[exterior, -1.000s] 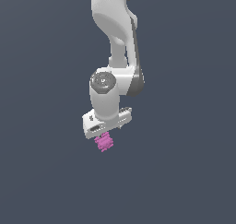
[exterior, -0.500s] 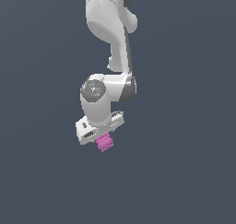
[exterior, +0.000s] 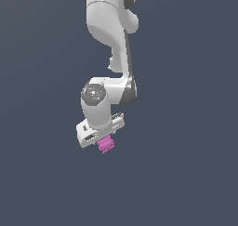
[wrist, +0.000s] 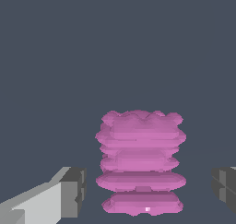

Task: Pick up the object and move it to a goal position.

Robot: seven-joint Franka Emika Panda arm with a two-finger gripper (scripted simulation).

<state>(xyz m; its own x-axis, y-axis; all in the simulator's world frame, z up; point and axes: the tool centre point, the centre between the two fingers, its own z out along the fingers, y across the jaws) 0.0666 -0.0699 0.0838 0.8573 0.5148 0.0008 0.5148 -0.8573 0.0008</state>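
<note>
Flat grey-blue backdrop fills both views, with no surface or goal mark visible. The object (wrist: 140,163) sits between the gripper (exterior: 106,143) fingers (wrist: 73,192), stacked ridges across the gap; pads look apart from it, so released.

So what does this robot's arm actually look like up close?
The arm is glossy white, made of rounded, bulging segments with dark grey bands at the joints. One joint has a round grey cap. The gripper is a flat white block; its fingers are white with dark grey pads. No cables show.
</note>
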